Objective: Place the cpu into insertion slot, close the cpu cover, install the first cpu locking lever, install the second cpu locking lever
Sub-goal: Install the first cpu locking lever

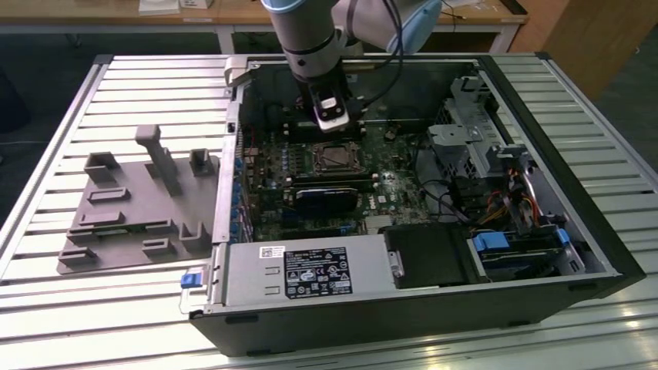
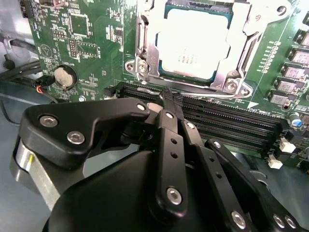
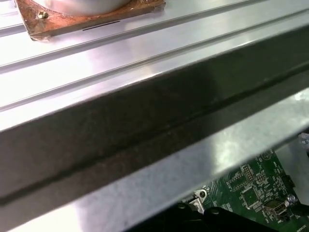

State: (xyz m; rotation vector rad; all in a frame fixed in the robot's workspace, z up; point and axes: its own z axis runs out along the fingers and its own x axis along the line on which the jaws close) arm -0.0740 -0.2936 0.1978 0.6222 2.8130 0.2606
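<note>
Hanging upper centre in the exterior view, the closed, empty hand point(image 1: 334, 127) is beside the cpu cover point(image 2: 147, 43), shut over the cpu point(image 2: 193, 43); the latching step seems in hand, needing a firm push.

From my console the cpu point(image 2: 195, 46) shows a dull silver-grey metal top, matt with a faint sheen. The cpu cover point(image 2: 145, 43) framing it is brighter bare metal, smooth and reflective. The circuit board point(image 2: 87, 43) is glossy green, and the memory slots point(image 2: 227, 128) look like black plastic. The gripper point(image 2: 170, 99) is smooth matt black, dotted with shiny steel screw heads. In the exterior view the surface point(image 1: 134, 85) is ribbed light metal with a satin finish. The grey fixture point(image 1: 123, 216) on it looks like matt plastic. The computer case point(image 1: 411, 316) is matt black outside.
</note>
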